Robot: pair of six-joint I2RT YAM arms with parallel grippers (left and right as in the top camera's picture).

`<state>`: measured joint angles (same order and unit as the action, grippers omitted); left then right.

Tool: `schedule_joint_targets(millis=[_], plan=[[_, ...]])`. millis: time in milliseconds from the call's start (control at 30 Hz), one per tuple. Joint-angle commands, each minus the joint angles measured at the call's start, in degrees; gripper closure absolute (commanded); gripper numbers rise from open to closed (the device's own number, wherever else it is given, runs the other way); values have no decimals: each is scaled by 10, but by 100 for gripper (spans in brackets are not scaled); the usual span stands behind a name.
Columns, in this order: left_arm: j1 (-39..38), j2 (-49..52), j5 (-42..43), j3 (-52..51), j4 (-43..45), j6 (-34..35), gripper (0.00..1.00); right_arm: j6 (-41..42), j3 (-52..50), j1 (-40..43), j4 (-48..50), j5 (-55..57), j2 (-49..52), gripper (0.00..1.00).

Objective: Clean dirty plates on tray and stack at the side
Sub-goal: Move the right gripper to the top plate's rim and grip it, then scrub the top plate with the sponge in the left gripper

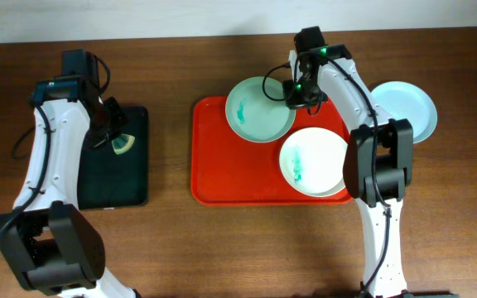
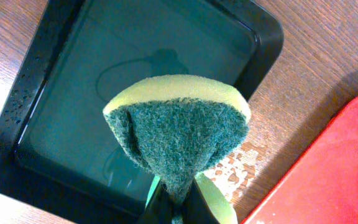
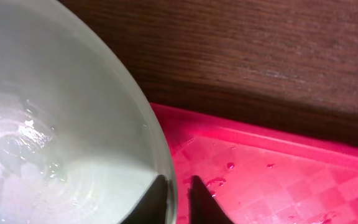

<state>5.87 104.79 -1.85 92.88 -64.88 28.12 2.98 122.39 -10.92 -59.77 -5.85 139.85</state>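
A mint plate [image 1: 259, 109] with a teal smear sits at the back of the red tray [image 1: 209, 165]. A white plate [image 1: 313, 161] with a teal smear lies at the tray's front right. A pale blue plate [image 1: 402, 109] lies on the table to the right of the tray. My right gripper [image 1: 292, 93] is at the mint plate's right rim. In the right wrist view its fingers [image 3: 178, 199] straddle and are closing on the rim of the plate [image 3: 55, 143]. My left gripper [image 1: 116, 136] is shut on a green-and-yellow sponge [image 2: 179, 137] above the black tray.
The black tray [image 1: 114, 182] holds water and stands left of the red tray; it also shows in the left wrist view [image 2: 55, 93]. Water drops lie on the wood between the trays and on the red tray [image 3: 278, 180].
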Motion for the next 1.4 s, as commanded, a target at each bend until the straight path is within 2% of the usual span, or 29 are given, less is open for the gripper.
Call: schedule_joint_targets(millis=[0, 67, 100, 233, 267, 400, 467, 600, 733, 833, 867, 933, 1067, 1367], plan=[[2, -2, 7, -3, 2, 3, 100, 5, -3, 0, -7, -34, 4, 89], [2, -2, 7, -3, 2, 3, 100, 5, -3, 0, -11, -62, 4, 96], [2, -2, 7, -3, 2, 3, 100, 5, -3, 0, -11, -64, 4, 80], [2, -2, 7, -3, 2, 3, 100, 5, -4, 0, -8, -60, 8, 76], [2, -2, 7, -3, 3, 3, 100, 5, -4, 0, -7, -60, 11, 76], [1, -2, 17, -3, 4, 3, 100, 5, -4, 0, -7, -77, 13, 96], [1, -2, 82, -3, 15, -49, 100, 5, -4, -4, -10, -113, 13, 96], [-3, -2, 150, -3, 25, -85, 100, 5, -3, -21, -60, -135, 13, 96], [-37, -2, 145, -3, 29, -85, 100, 5, -4, -40, -134, -134, 13, 96], [-55, -2, 141, -3, 29, -86, 100, 3, -4, -50, -145, -121, 13, 96], [-60, -2, 141, -3, 29, -88, 100, 3, -4, -54, -144, -108, 13, 86], [-66, -2, 141, -3, 29, -90, 100, 3, -4, -56, -133, -98, 14, 80], [-70, -2, 152, -3, 29, -90, 100, 5, -4, -56, -115, -98, 14, 80], [-145, -2, 143, -9, 45, -90, 100, 5, -19, -68, -109, -102, 41, 83]])
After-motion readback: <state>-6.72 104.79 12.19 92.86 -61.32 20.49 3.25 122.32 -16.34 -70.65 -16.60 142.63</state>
